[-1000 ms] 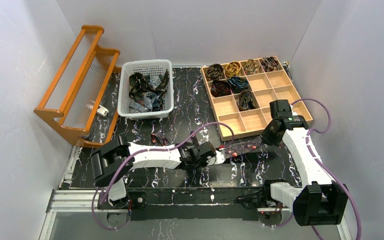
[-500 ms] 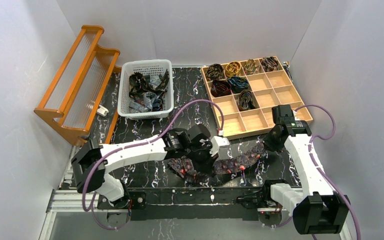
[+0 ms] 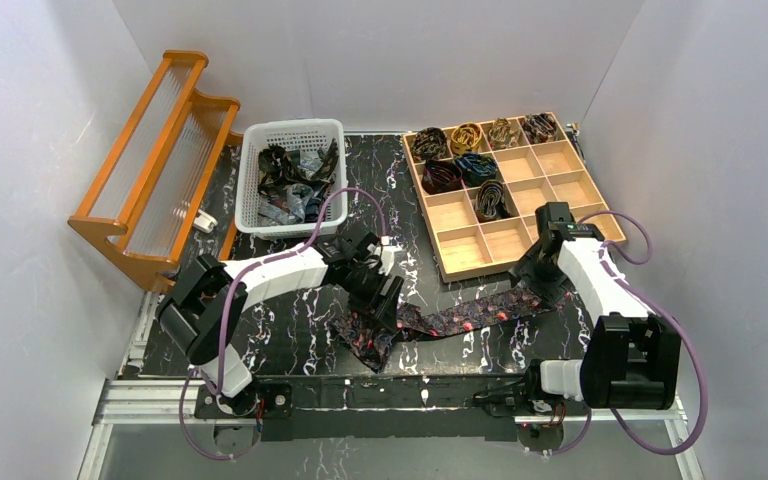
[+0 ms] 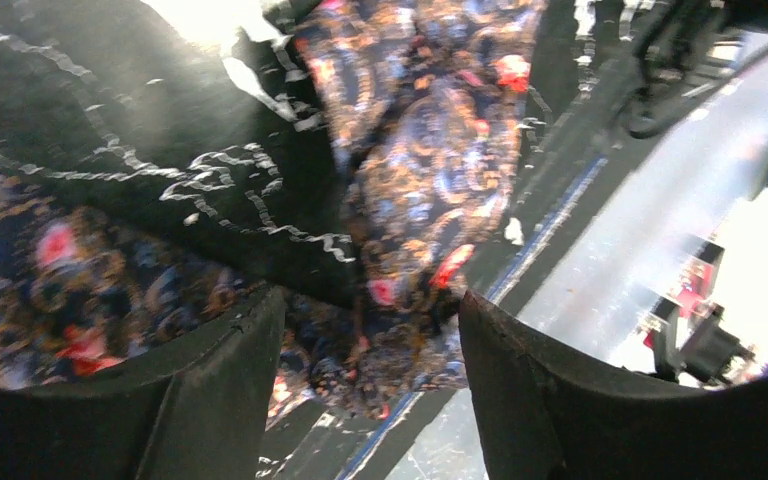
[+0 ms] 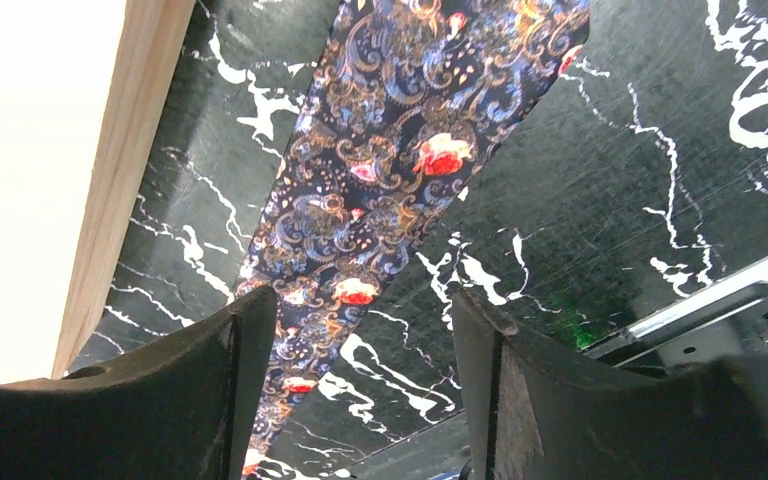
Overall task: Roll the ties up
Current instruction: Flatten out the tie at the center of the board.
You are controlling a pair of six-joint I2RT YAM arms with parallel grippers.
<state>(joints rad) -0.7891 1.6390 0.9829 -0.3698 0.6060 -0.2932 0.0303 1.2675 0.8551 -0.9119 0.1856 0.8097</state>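
One long dark tie (image 3: 460, 320) with red-pink dots lies slack across the front of the black marble table, its bunched end at the left. My left gripper (image 3: 390, 308) hangs open just above that bunched end. In the left wrist view the crumpled tie (image 4: 430, 150) shows between and beyond the spread fingers of the gripper (image 4: 370, 300). My right gripper (image 3: 532, 288) is open over the tie's other end. In the right wrist view the flat tie (image 5: 390, 180) runs under the left finger of the gripper (image 5: 365, 300), nothing pinched.
A white basket (image 3: 293, 128) holding several loose ties stands at the back left. At the back right, a wooden compartment tray (image 3: 560, 158) holds several coiled ties (image 3: 460, 137), its near edge close to my right gripper. An orange wooden rack (image 3: 155, 170) leans at the far left.
Both grippers have opened and let go of the tie, which now lies slack on the table. The left gripper has risen a little; the right has barely shifted.
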